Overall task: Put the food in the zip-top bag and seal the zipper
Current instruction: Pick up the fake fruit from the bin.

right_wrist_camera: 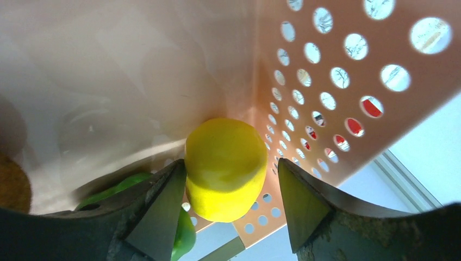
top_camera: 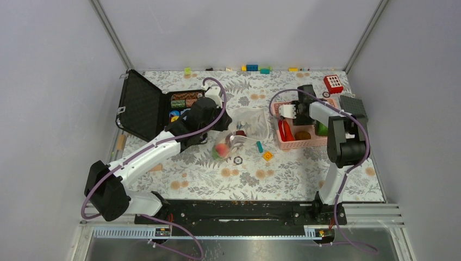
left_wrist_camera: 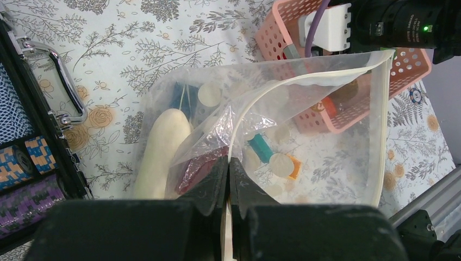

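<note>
Green pepper (right_wrist_camera: 129, 184) mostly behind right tool (right_wrist_camera: 229, 163)

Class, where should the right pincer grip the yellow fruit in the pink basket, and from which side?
Across the yellow fruit's rounded middle, from above through the basket's open top: it sits in a corner against the holed wall, pepper beside it.

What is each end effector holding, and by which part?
Left end effector pinches the zip-top bag by its zipper strip. Right end effector holds nothing yet: open around yellow food.
</note>
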